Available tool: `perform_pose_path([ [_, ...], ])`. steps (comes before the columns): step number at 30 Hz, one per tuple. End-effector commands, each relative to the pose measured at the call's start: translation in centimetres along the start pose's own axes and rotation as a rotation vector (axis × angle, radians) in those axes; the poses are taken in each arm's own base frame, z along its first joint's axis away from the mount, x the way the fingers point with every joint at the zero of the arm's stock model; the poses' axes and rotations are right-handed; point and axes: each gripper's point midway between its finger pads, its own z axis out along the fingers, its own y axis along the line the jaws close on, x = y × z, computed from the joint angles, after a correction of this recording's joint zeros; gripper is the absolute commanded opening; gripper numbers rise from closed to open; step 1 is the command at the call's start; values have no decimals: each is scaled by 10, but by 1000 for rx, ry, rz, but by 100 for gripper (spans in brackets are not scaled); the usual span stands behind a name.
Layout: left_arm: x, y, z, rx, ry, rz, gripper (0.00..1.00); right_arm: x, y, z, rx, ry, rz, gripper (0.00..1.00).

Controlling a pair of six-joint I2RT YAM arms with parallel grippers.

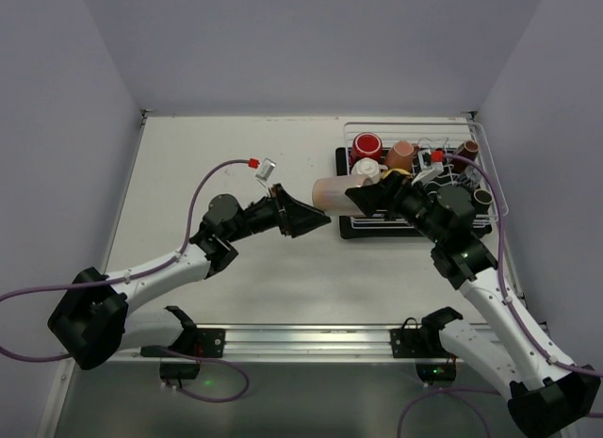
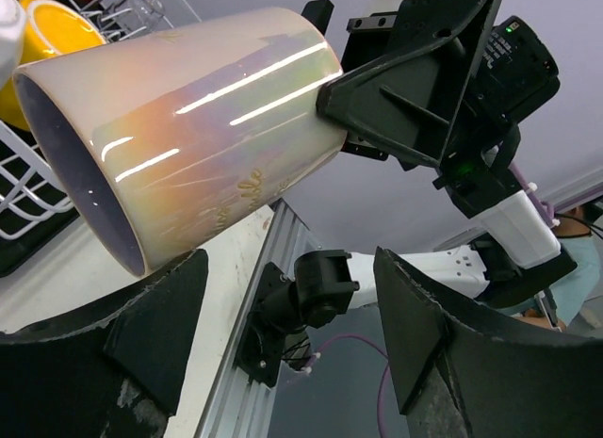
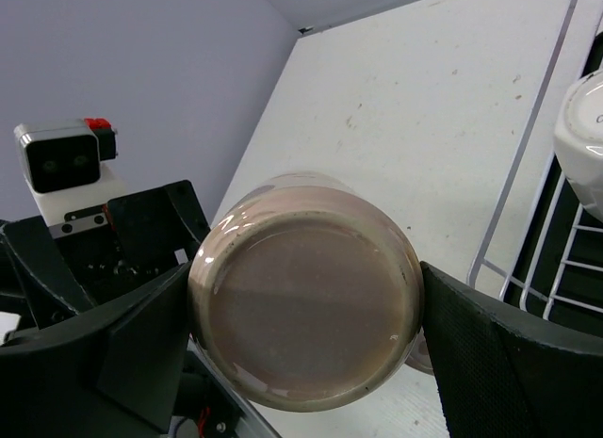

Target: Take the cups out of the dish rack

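The right gripper (image 1: 369, 199) is clamping the pinkish cup (image 1: 336, 193) near its base, its jaws standing apart by the cup's width. It is holding the cup on its side in the air at the left edge of the rack (image 1: 471, 124), the mouth pointing left over the table (image 1: 217, 137). The left gripper (image 1: 318, 218) is gaping wide, gripping nothing, just beside that mouth. A red cup (image 1: 366, 146), brown cup (image 1: 402, 155) and yellow cup (image 1: 397, 174) are sitting in the rack.
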Motion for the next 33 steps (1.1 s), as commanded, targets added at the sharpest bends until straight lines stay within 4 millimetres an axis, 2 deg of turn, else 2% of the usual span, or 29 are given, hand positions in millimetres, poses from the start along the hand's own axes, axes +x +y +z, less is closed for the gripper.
perform_pose_path([
  [1,-21,-14,7,41,-82,78,74,-42,68,-20,-263,-150,-20,22],
  [3,-20,-13,7,38,-79,89,70,-44,70,-22,-268,-165,-14,22],
  [6,-21,-14,3,22,-77,127,70,-49,67,-25,-247,-190,-19,22],
  [10,-20,-16,-4,-9,-50,186,76,-50,61,-20,-212,-191,-24,21],
  [11,-22,-23,-7,-3,-54,206,79,-51,60,-18,-211,-192,-26,21],
  [14,-24,-27,-15,-36,-45,267,86,-48,58,-14,-210,-182,-21,21],
  [18,-32,-12,-25,-140,-70,344,93,-52,65,-20,-235,-194,-28,21],
  [21,-33,-4,-24,-161,-64,347,93,-50,71,-24,-261,-186,-35,21],
  [25,-29,-1,-13,-131,-40,325,91,-41,76,-27,-311,-160,-18,21],
  [29,-33,-15,-8,-54,-64,307,88,-35,83,-26,-375,-138,-1,21],
  [33,-32,-29,-9,18,-76,292,85,-28,79,-22,-387,-121,24,21],
])
